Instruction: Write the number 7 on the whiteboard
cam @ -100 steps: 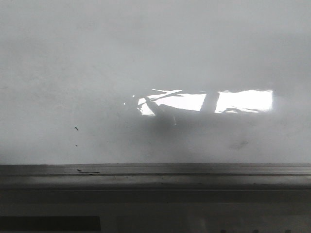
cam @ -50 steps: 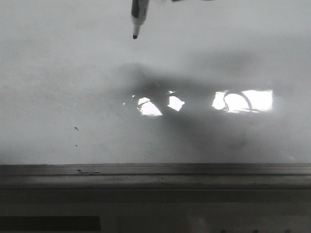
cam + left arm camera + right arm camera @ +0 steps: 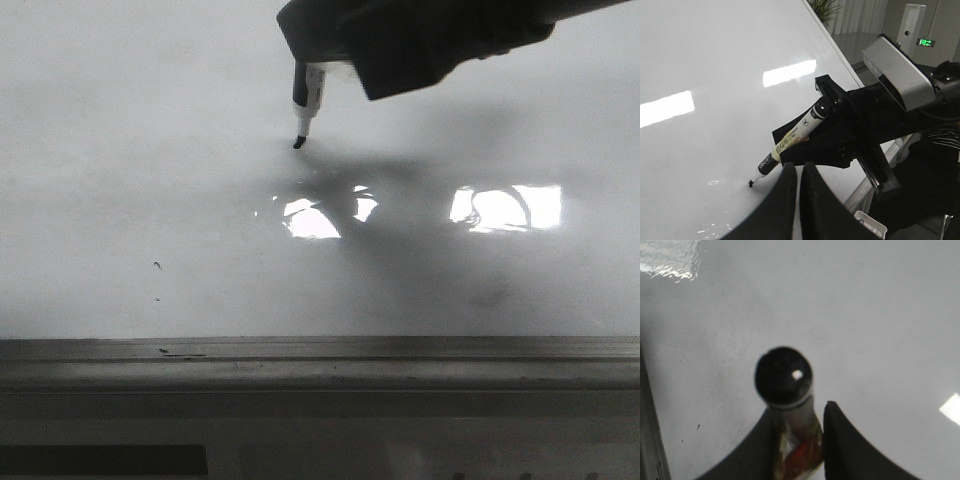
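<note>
The whiteboard (image 3: 120,150) fills the front view, glossy white with a grey metal bottom frame (image 3: 320,362). My right gripper (image 3: 325,55) comes in from the top, shut on a black-and-white marker (image 3: 307,95). The marker's black tip (image 3: 298,143) is at the board surface and seems to touch it; the left wrist view shows the same (image 3: 750,183). No drawn stroke of the number 7 shows on the board. In the right wrist view the fingers clamp the marker (image 3: 783,375). My left gripper (image 3: 799,165) is held off the board, jaws nearly together and empty.
Bright rectangular glare (image 3: 505,208) lies right of the tip. Tiny black specks (image 3: 157,265) sit at the lower left, above the frame. A dark strip and a table edge (image 3: 100,460) lie below the frame.
One second ago no gripper was in the front view. The right gripper with the marker has come down from the top, and the tip has dropped to the board.
</note>
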`<state>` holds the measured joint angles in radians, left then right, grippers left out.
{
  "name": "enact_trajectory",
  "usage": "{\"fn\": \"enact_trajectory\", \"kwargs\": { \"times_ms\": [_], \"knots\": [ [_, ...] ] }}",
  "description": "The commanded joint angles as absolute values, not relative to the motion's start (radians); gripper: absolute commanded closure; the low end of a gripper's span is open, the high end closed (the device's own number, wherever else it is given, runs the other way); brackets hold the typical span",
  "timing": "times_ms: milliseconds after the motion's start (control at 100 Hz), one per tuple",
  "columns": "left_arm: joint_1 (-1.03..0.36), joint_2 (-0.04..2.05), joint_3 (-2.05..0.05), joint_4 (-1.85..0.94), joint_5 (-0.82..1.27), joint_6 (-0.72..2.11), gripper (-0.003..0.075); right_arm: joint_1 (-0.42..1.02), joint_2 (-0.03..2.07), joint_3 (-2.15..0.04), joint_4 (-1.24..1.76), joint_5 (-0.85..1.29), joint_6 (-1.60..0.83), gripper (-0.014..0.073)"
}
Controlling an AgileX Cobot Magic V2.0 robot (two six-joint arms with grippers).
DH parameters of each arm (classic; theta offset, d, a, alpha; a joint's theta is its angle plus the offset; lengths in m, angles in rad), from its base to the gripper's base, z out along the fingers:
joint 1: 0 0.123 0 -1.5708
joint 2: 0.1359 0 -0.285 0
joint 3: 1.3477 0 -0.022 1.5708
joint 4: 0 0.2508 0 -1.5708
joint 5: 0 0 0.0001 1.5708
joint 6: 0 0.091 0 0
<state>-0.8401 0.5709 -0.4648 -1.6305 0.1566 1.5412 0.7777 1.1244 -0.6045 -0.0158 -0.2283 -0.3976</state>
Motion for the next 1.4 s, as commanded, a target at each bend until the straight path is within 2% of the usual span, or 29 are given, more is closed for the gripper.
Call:
{"fn": "enact_trajectory", "kwargs": {
  "times_ms": [0,380,650,850,1050,1390],
  "knots": [
    [-0.847,0.574,-0.492,-1.648,0.171,1.532,0.0741,0.753,1.111,-0.635,-0.007,-0.285,-0.408,0.0647],
    [-0.847,0.574,-0.492,-1.648,0.171,1.532,0.0741,0.733,1.078,-0.635,-0.007,-0.157,-0.428,0.0646],
    [-0.847,0.574,-0.492,-1.648,0.171,1.532,0.0741,0.635,1.001,-0.635,-0.007,-0.036,-0.428,0.0642],
    [-0.847,0.574,-0.492,-1.648,0.171,1.532,0.0741,0.628,0.996,-0.635,0.000,0.010,-0.428,0.0643],
    [-0.847,0.574,-0.492,-1.648,0.171,1.532,0.0741,0.658,0.991,-0.614,0.087,0.260,-0.428,0.0642],
    [-0.847,0.574,-0.492,-1.648,0.173,1.532,0.0741,0.780,0.960,-0.556,0.122,0.268,-0.428,0.0642]
  ]
}}
